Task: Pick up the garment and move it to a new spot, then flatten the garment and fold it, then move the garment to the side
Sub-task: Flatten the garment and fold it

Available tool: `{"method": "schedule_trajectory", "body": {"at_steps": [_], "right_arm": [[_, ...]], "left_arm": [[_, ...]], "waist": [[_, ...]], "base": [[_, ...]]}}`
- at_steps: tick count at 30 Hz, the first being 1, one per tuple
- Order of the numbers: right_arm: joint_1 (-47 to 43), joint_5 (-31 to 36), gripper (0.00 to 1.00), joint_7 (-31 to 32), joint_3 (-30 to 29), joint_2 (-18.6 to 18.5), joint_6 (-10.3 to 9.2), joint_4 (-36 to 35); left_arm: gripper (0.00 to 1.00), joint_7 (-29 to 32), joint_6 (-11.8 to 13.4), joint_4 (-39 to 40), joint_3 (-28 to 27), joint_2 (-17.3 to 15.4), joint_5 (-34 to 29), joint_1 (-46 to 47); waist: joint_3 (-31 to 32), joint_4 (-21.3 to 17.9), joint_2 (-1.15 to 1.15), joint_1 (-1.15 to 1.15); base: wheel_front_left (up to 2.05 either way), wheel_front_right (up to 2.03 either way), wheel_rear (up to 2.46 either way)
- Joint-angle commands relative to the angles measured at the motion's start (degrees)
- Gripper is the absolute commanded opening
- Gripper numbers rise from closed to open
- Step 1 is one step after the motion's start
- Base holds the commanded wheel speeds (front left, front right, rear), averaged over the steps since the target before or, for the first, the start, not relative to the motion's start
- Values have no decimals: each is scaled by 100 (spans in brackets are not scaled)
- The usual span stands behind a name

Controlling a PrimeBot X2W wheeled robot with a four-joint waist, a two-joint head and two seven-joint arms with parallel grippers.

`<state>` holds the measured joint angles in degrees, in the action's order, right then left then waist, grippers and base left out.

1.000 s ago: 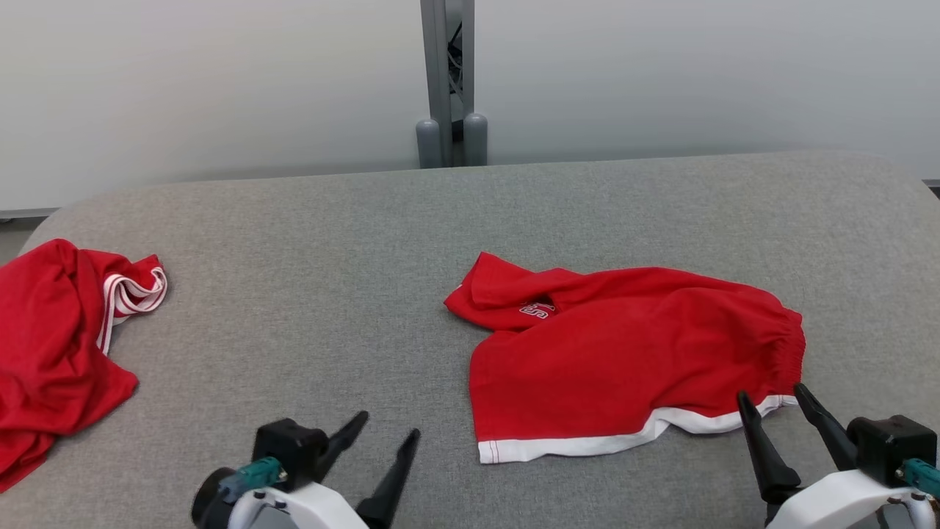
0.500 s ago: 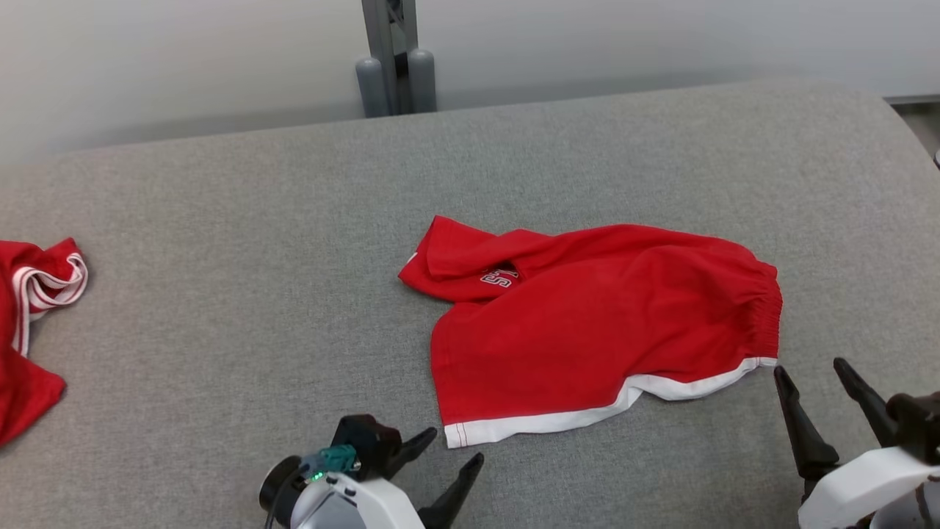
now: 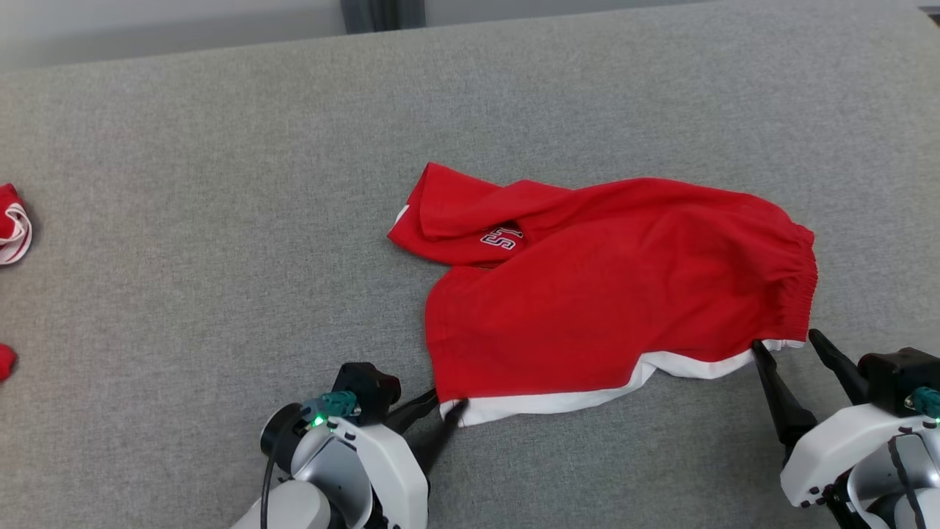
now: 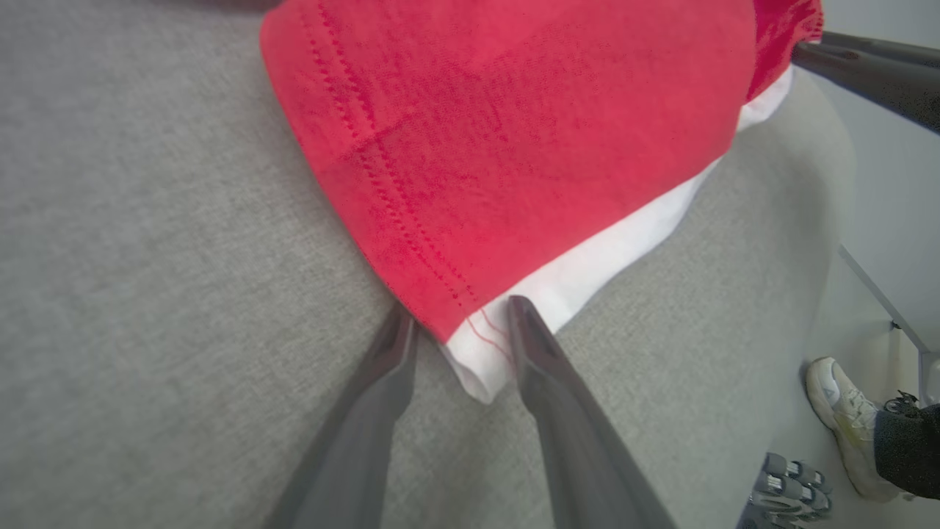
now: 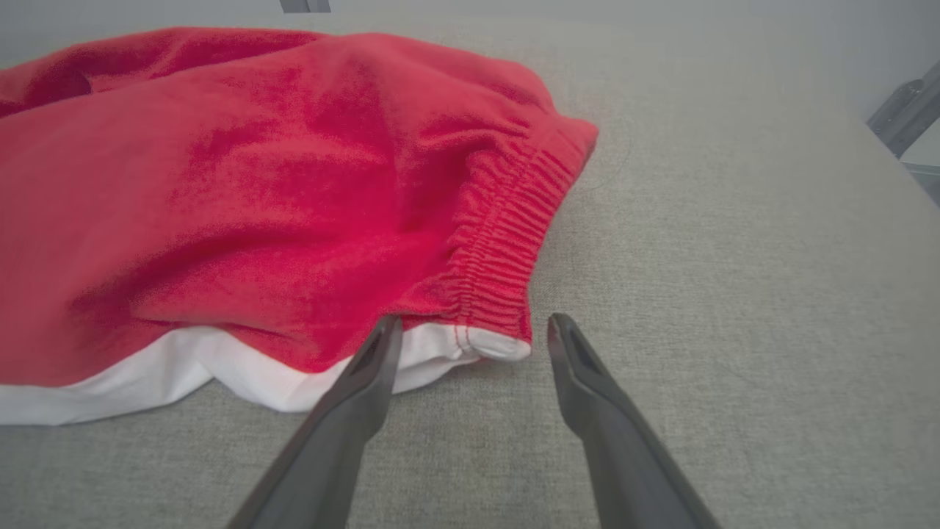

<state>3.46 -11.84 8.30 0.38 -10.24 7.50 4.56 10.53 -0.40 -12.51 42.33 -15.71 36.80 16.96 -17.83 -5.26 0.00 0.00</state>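
One desk (image 3: 220, 184): grey cloth top, wide, carries everything.
Garment (image 3: 609, 294): red shorts with a white band, lying rumpled right of centre on the desk. The far leg is folded over itself, with some lettering showing.
Long axis: runs side to side across the desk. The elastic waistband (image 5: 507, 242) is to the robot's right, the leg openings to its left, and the white near edge faces the robot.
Second red cloth (image 3: 15, 231): at the far left edge, well apart from the shorts.
Left claw (image 3: 448, 400): at the near left corner, fingers part-way apart. The white hem corner (image 4: 481, 353) lies between them, with no pinch visible yet.
Right claw (image 3: 784, 340): spread wide, holding nothing. The waistband's near end sits just ahead between the tips, and one tip touches the white band.
Key relation: each arm is nearest its own end of the near edge, with the garment straight ahead of both.
Judgement: pick-up stage. Both claws need to close on their corners before a lift, or the cloth would swing from one end.
Shoe (image 4: 837, 397): a person's foot on the floor beyond the desk.
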Motion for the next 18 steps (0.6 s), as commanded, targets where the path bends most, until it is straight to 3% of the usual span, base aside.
{"method": "schedule_trajectory", "body": {"at_steps": [1, 2, 3, 10, 18], "right_arm": [[92, -65, 91, 36, 36, -48, -2, 84], [124, -97, 37, 18, 77, -57, -2, 124], [162, -128, 0, -10, 106, -69, -2, 160], [51, -407, 0, -127, 110, -34, -2, 36], [-10, -1358, 0, 78, 68, 192, -2, -857]], "left_arm": [[0, 30, -20, -156, 22, -26, -32, 43], [0, 28, -37, -203, 29, -29, -48, 65], [0, 12, -40, -253, 25, -34, -54, 82], [0, -275, -4, -214, -99, -117, -91, 178], [0, -383, 308, 821, -448, -544, -185, 183]], "waist": [[-115, 42, 0, 0], [-150, 45, 0, 0], [-172, 43, 0, 0], [-127, -11, 0, 0], [240, -69, 0, 0]], "base": [[0, 0, 0], [0, 0, 0], [0, 0, 0], [0, 0, 0], [0, 0, 0]]}}
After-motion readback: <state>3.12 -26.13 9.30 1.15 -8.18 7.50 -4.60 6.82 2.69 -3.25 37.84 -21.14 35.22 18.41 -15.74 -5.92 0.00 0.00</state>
